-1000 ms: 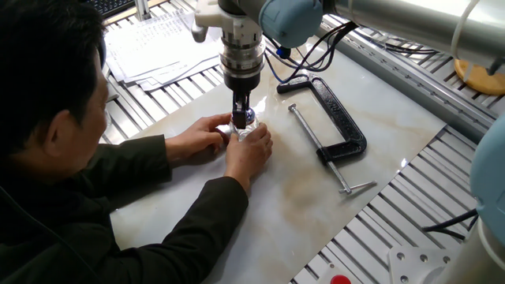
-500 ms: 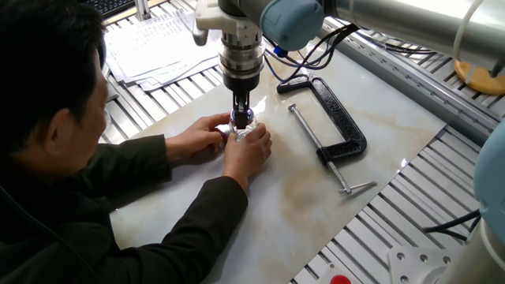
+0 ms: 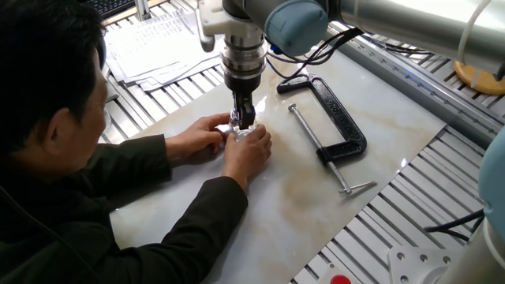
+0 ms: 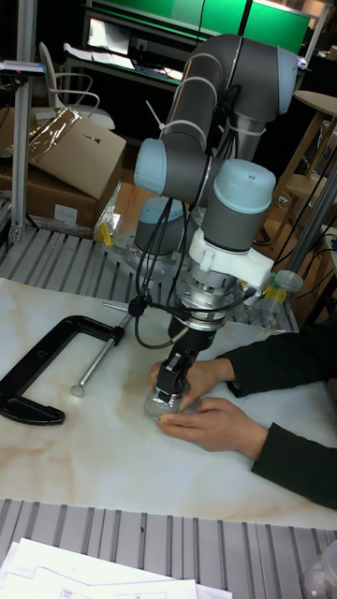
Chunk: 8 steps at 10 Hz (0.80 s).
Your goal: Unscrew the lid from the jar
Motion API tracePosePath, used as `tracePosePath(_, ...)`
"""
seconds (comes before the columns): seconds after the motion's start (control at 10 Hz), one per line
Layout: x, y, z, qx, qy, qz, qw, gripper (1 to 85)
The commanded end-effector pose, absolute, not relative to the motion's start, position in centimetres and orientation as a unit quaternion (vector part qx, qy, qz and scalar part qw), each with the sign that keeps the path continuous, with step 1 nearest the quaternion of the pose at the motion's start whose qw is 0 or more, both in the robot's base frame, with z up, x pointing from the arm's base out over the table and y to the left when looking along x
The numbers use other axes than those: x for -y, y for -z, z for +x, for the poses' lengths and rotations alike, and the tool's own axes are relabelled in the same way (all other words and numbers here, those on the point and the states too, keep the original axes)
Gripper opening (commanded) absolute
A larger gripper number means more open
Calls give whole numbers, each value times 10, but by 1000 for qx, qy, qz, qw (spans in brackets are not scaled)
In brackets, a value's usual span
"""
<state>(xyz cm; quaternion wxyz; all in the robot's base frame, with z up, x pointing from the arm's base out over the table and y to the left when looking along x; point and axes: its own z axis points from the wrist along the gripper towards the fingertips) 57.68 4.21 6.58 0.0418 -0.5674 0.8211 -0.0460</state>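
Robot hand (image 4: 169, 385) on the lid (image 4: 167, 391), jar (image 4: 159, 408) steadied by a person.

The hand comes straight down with its fingers clamped on the lid, so the twisting step looks to be in hand. The jar stands on the marble surface (image 3: 316, 197), cupped between the person's hands (image 3: 248, 150); a black C-clamp (image 3: 331, 122) lies well apart from the jar, beyond it from the person. Next the wrist must turn about the jar's upright axis, without lifting until the thread lets go.
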Motion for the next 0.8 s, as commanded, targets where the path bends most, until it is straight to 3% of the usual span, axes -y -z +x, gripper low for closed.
tracePosePath(0.0,-40,-68,587,-759,62,-646,55,10)
tracePosePath(0.7,-61,-72,587,-621,63,-778,74,10)
